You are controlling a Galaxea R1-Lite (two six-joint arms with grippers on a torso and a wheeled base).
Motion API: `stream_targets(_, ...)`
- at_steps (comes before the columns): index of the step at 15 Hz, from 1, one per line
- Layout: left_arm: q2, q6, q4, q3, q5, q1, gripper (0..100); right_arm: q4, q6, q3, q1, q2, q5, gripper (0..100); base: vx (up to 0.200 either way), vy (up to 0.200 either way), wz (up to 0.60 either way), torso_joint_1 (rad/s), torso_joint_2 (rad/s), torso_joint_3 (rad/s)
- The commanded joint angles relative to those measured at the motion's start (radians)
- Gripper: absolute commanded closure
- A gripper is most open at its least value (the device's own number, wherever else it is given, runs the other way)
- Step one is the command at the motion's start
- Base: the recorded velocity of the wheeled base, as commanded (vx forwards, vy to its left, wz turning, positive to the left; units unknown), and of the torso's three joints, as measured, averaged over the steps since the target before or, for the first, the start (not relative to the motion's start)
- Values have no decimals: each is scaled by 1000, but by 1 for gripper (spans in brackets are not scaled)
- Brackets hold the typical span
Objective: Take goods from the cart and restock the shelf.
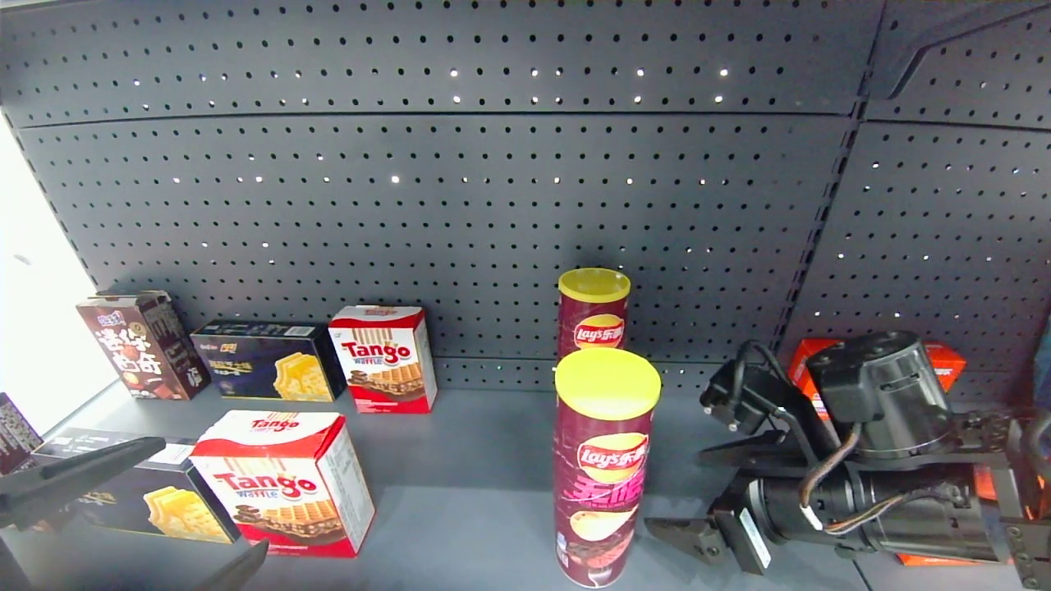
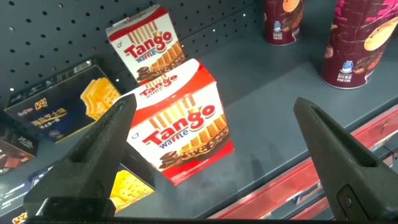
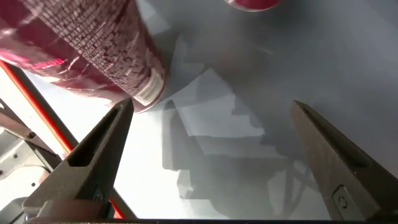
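Find the front chip can point(image 1: 606, 468) upright near the front edge of the shelf point(image 1: 484, 460), straight ahead of a second chip can point(image 1: 593, 316) by the back panel. Expect a light load: stiff cardboard wall, smooth and rather slippery wrap, tall and narrow enough to tip at a nudge. Take hold around the mid-body, below the yellow lid, squeezing only moderately to spare the wall a dent. Look for the right gripper point(image 1: 677, 490) just beside the can, toward the shelf's right end, slanting down, spread wide, holding nothing, fingertips aimed at the can's lower half without visible contact. Count the can as outside the jaws, not between them. Toward the left end, see the front Tango wafer box point(image 1: 283, 484) near the front edge, close by the left gripper point(image 2: 214, 102), likewise wide and empty.
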Motion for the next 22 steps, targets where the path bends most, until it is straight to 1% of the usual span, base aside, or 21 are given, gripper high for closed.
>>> stream_targets(1, -25, 0, 3, 8, 1, 4, 0, 1, 21, 20, -45, -160, -9, 0, 0, 0, 0, 0, 0, 0)
stream_targets(3, -69, 1, -5, 52, 6, 7, 0, 1, 21, 50, -114, -314, -39, 0, 0, 0, 0, 0, 0, 0)
stream_targets(5, -152, 4, 3, 109, 11, 7, 0, 4, 19, 115, -269, -495, -39, 0, 0, 0, 0, 0, 0, 0)
stream_targets(6, -174, 6, 4, 128, 11, 7, 0, 4, 19, 139, -332, -553, -38, 0, 0, 0, 0, 0, 0, 0)
stream_targets(7, -223, 6, 4, 166, 14, 8, 0, 4, 21, 210, -496, -695, -29, 0, 0, 0, 0, 0, 0, 0)
stream_targets(8, -243, 7, 4, 180, 15, 8, 0, 6, 22, 239, -553, -749, -21, 0, 0, 0, 0, 0, 0, 0)
stream_targets(9, -264, 9, 4, 198, 15, 8, 0, 4, 22, 282, -630, -823, -16, 0, 0, 0, 0, 0, 0, 0)
stream_targets(10, -289, 26, 4, 209, 14, 7, 0, 3, 36, 371, -703, -962, -24, 0, 0, 0, 0, 0, 0, 0)
stream_targets(11, -299, 46, 4, 210, 14, 7, 0, 4, 39, 431, -763, -1051, -25, 0, 0, 0, 0, 0, 0, 0)
stream_targets(13, -322, 52, 4, 226, 15, 7, 0, 13, 38, 509, -854, -1179, -15, 0, 0, 0, 0, 0, 0, 0)
stream_targets(14, -365, 53, 7, 249, 17, 8, 0, 76, 38, 557, -878, -1304, -12, 0, 0, 0, 0, 0, 0, 0)
stream_targets(15, -391, 53, 9, 258, 23, 11, 0, 162, 38, 564, -878, -1378, -12, 0, 0, 0, 0, 0, 0, 0)
stream_targets(16, -404, 53, 9, 261, 31, 14, 0, 217, 36, 572, -877, -1421, -13, 0, 0, 0, 0, 0, 0, 0)
stream_targets(17, -419, 52, 14, 261, 43, 16, 0, 276, 39, 624, -880, -1484, -53, 0, 0, 0, 0, 0, 0, 0)
stream_targets(18, -434, 53, 33, 259, 48, 16, 0, 171, 45, 701, -880, -1478, -133, 0, 0, 0, 0, 0, 0, 0)
stream_targets(19, -443, 53, 46, 258, 48, 16, 0, 128, 56, 716, -880, -1478, -142, 0, 0, 0, 0, 0, 0, 0)
stream_targets(20, -463, 53, 67, 259, 48, 16, 0, 153, 62, 715, -867, -1478, -121, 0, 0, 0, 0, 0, 0, 0)
stream_targets(21, -483, 52, 83, 259, 48, 16, 0, 174, 59, 716, -855, -1478, -68, 0, 0, 0, 0, 0, 0, 0)
stream_targets(22, -513, 52, 118, 259, 46, 16, 0, 203, 42, 716, -855, -1478, -15, 0, 0, 0, 0, 0, 0, 0)
